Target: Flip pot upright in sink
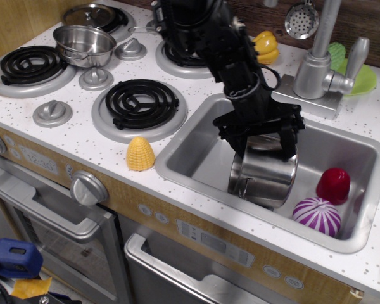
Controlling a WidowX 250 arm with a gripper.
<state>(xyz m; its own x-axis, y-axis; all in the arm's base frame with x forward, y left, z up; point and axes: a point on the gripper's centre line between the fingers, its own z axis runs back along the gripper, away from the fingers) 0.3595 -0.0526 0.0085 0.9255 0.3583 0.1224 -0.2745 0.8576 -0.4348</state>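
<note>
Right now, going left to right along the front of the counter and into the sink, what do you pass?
Yellow ridged corn-shaped toy → tall shiny stainless-steel pot, under the black gripper → purple-and-white striped toy, with the dark red toy just behind it.
</note>
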